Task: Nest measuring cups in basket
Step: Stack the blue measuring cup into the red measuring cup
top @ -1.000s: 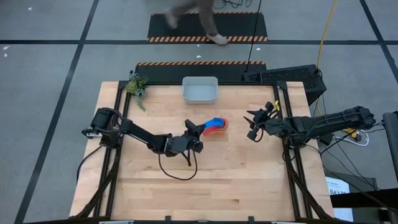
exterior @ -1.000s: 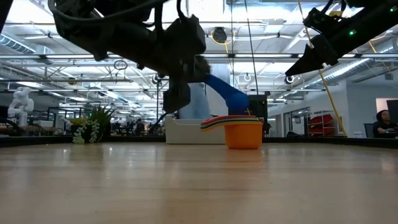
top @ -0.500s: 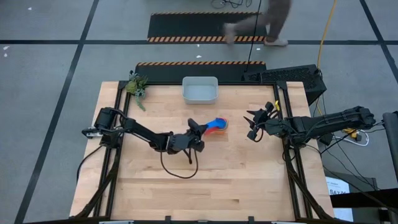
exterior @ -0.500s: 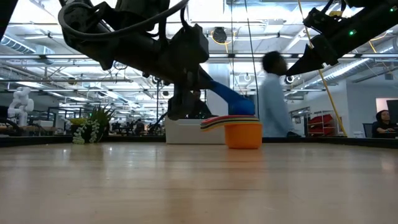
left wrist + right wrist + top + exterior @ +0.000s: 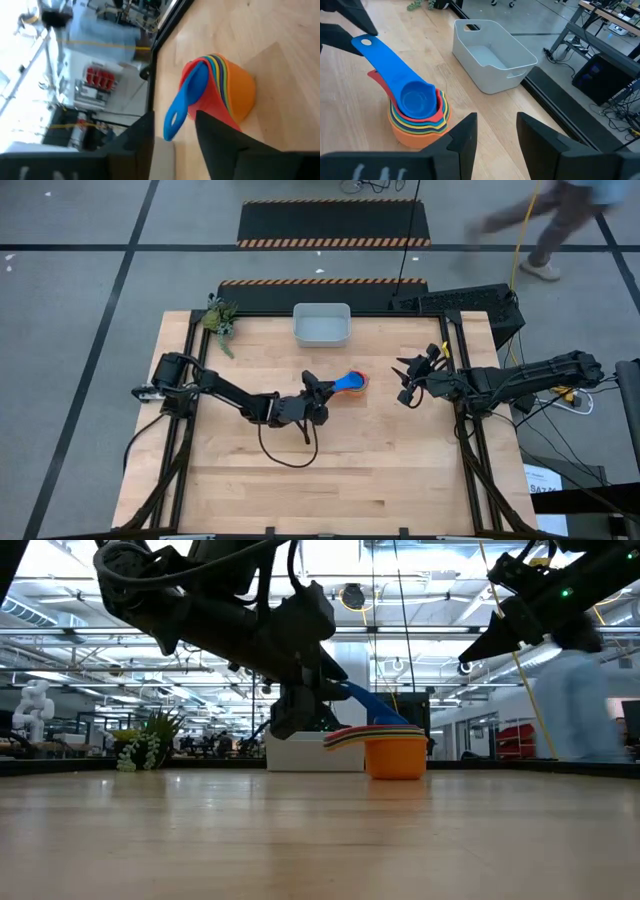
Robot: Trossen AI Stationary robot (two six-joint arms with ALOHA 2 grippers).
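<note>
The measuring cups (image 5: 352,383) stand nested in one stack on the table, orange at the bottom (image 5: 393,755) and the blue cup (image 5: 415,97) on top. The blue handle (image 5: 176,117) slants up and away from the stack toward my left gripper (image 5: 320,390). That gripper is open, with a finger on each side of the handle's free end and a gap showing at both. The pale basket (image 5: 322,338) stands empty at the far edge. My right gripper (image 5: 405,380) hangs open above the table, to the right of the stack.
A small green plant (image 5: 220,317) sits at the far left corner. My left arm's cable (image 5: 285,452) loops over the table's middle. A person (image 5: 560,220) walks on the floor beyond the far right corner. Bare wood lies between the stack and the basket.
The blue cup has settled into the stack, and its handle has tipped from steep to a lower slant. My left gripper has sunk a little, rolled, and opened off the handle's end. A person has crossed behind the table from left to right.
</note>
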